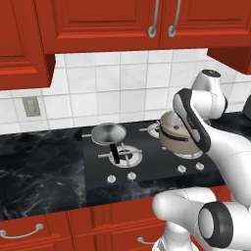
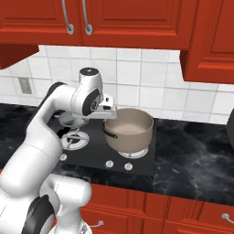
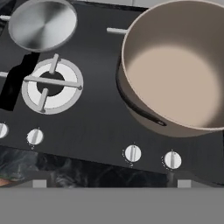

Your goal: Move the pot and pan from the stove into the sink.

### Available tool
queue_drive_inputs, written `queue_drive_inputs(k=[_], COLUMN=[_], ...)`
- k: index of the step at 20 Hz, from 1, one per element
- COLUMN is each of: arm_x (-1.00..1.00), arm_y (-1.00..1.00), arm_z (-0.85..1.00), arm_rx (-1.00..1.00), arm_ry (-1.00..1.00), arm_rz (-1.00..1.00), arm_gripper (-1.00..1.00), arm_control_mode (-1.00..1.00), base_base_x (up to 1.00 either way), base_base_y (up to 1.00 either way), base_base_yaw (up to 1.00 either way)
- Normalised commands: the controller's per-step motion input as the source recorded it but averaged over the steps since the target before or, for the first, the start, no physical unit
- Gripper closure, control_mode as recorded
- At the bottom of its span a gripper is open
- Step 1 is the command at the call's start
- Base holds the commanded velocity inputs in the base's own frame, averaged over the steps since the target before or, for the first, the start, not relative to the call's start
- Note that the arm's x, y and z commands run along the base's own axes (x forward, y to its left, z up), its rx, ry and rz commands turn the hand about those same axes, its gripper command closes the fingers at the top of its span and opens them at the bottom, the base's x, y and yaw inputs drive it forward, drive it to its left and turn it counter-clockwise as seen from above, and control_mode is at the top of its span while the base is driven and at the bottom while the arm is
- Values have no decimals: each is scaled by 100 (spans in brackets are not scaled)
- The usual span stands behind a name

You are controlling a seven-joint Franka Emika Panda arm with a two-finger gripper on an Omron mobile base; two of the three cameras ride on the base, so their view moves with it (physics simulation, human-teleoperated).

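Gripper [image 2: 109,109] hovering above the stove [image 2: 141,157], just left of the pot [image 2: 130,132] in the right base view. Fingers hidden behind the hand there, but both tips in the hand view, at the bottom, wide apart: open. Nothing visibly held, nothing visibly touched.

Arm up from the base, elbow bent high, forearm reaching forward over the cooktop, wrist turned down so the hand camera looks nearly straight at the burners. In the left base view, forearm crossing in front of the pot [image 1: 175,135] and covering its right side.

Below and to the right of the hand: pot [image 3: 175,70], wide and deep, beige-grey, pale inside, standing upright on the right-hand burners. Thin dark curved handle [image 3: 142,111] on the side facing the gripper, near the front edge of the stove [image 3: 96,131].

Off to the upper left in the hand view: pan [image 3: 42,24], small, shallow, shiny silver, sitting on the rear left burner, straight black handle [image 3: 17,78] running toward the front. Beside that handle, bare front left burner [image 3: 52,84] with grey grate. Same pan [image 1: 109,133] left of the arm in the left base view, well apart from the pot.

Along the near edge, row of silver knobs [image 3: 132,153], then black marbled counter [image 1: 39,166]. White tile wall [image 2: 137,77] and red cabinets [image 2: 132,18] beyond.
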Motion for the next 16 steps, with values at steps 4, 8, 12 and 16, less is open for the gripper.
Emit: queue_drive_inputs(k=[4, 8, 12, 16], arm_x=[14, 17, 21, 20], arm_y=[-12, -18, -15, -11], arm_z=[-28, -28, -26, -28], arm_rx=[-2, -1, 0, -2], arm_ry=[0, 0, 0, 0], arm_rz=[6, 7, 6, 5], arm_gripper=[-100, -100, -100, -100], arm_control_mode=[-100, -100, -100, -100], base_base_x=[0, 0, 0, 0], base_base_y=[0, 0, 0, 0], base_base_yaw=[0, 0, 0, 0])
